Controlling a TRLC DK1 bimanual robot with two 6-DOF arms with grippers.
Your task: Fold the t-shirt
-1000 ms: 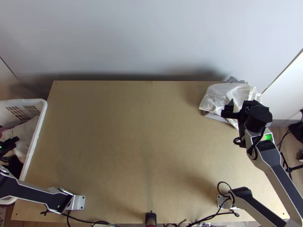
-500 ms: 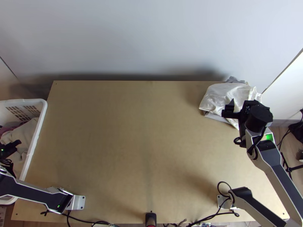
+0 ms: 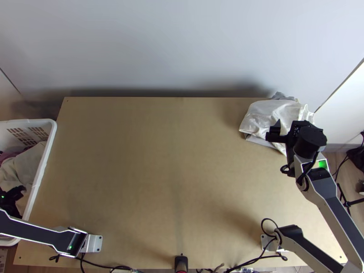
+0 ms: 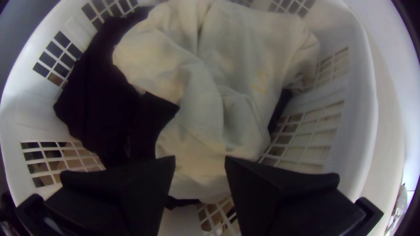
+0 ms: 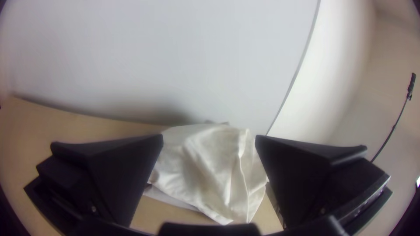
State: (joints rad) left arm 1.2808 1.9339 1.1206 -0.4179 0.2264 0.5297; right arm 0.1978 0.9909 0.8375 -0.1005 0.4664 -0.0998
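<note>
In the top view my left gripper is over the laundry basket at the far left. The left wrist view has that gripper open, its fingers apart above a bunched whitish cloth and a dark cloth inside the basket. My right gripper stands at the table's back right, beside and over a loosely heaped white cloth. From the right wrist, the gripper is open, with the white cloth seen between its separated fingers. Which cloth is the t-shirt, I cannot tell.
The white basket stands against the left edge of the wooden table. A wall rises behind the table. Cables lie along the near edge, beside a small black device.
My left gripper has moved over the basket toward the near side, and more of the pale cloth in it is uncovered. The right arm has stayed practically still.
</note>
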